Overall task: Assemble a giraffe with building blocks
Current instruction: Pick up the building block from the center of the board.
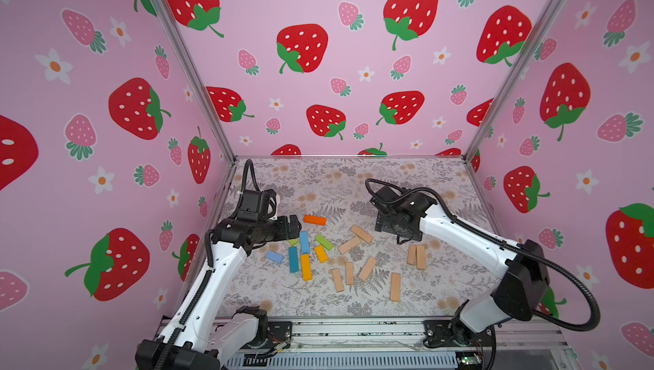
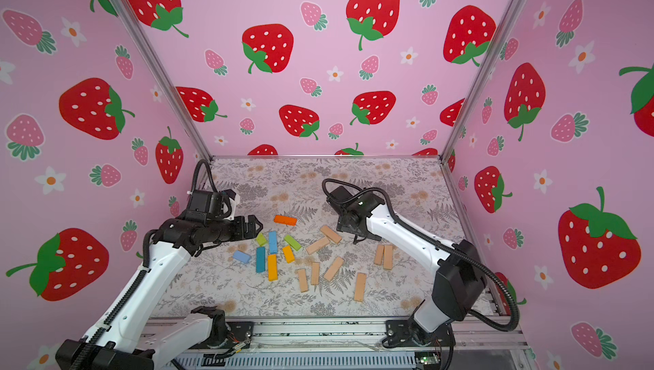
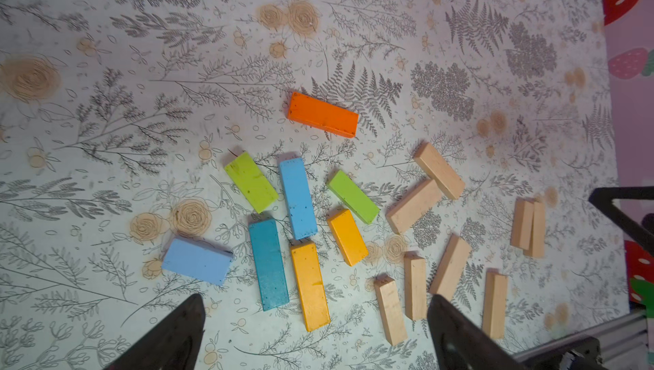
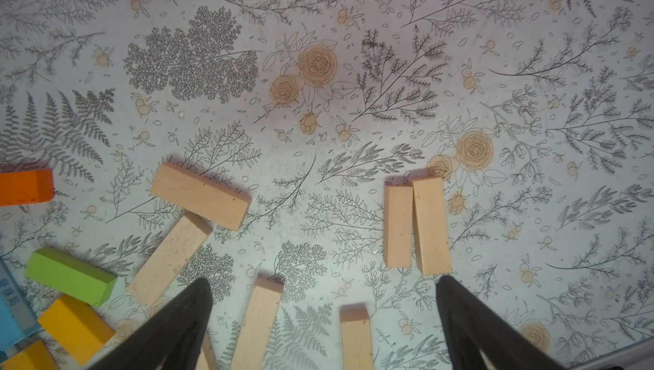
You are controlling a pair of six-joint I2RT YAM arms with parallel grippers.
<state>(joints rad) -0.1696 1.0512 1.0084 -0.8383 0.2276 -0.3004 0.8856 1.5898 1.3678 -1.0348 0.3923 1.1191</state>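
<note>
The left claw (image 1: 293, 226) hangs wide and empty by the painted flat wooden bars (image 1: 304, 242), crowded flat on the floral table (image 1: 407, 180); closing there could catch two together. Farther right, among the scattered plain tan wooden bars (image 1: 368, 268), the wide, empty right claw (image 4: 323, 285) could knock the touching tan pair (image 4: 431, 226) askew.

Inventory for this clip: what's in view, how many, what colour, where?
Orange block: 1, orange, behind the coloured cluster.
Green blocks: 2, lime, in the cluster.
Blue blocks: 3, pale, sky, teal, same cluster.
Yellow blocks: 2, yellow, same cluster.
Plain blocks: 8, tan, right of the cluster.
Table: 1, floral print.
Walls: 3, pink, strawberries.
Left gripper: black, open, at the cluster's left edge.
Right gripper: black, open, near the plain blocks.
</note>
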